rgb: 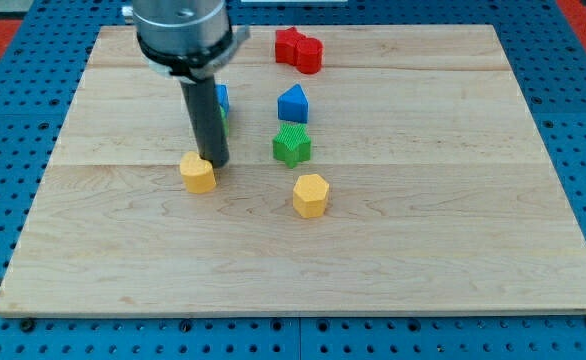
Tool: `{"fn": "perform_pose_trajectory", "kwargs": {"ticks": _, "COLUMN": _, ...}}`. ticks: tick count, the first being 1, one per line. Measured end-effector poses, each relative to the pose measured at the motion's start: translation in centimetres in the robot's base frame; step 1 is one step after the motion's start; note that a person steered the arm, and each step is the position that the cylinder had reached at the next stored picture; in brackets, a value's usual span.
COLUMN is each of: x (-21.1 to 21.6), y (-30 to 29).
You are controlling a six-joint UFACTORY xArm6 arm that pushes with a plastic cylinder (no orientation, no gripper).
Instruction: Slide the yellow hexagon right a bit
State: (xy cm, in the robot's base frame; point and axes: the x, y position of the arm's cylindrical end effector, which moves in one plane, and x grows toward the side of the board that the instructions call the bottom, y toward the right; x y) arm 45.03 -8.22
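The yellow hexagon (311, 194) lies on the wooden board (423, 200), a little below the middle. A second yellow block (198, 172), its shape unclear, lies to its left. My tip (217, 163) rests at the upper right edge of that second yellow block, touching or nearly touching it. The tip is well to the left of the yellow hexagon and slightly above it. The dark rod rises from the tip towards the view's top left.
A green star-like block (291, 146) lies just above the hexagon, with a blue block (293, 104) above that. A red block (299, 50) sits near the top edge. A blue block (223, 97) and a green block (224, 118) show partly behind the rod.
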Motion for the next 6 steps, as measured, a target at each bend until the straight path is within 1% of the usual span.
{"fn": "perform_pose_trajectory", "kwargs": {"ticks": 1, "x": 1.8, "y": 2.8}}
{"fn": "perform_pose_trajectory", "kwargs": {"ticks": 2, "x": 2.4, "y": 4.8}}
{"fn": "perform_pose_trajectory", "kwargs": {"ticks": 3, "x": 2.5, "y": 5.2}}
{"fn": "perform_pose_trajectory", "kwargs": {"ticks": 4, "x": 2.6, "y": 10.3}}
{"fn": "perform_pose_trajectory", "kwargs": {"ticks": 5, "x": 2.6, "y": 17.7}}
{"fn": "perform_pose_trajectory", "kwargs": {"ticks": 6, "x": 1.6, "y": 17.6}}
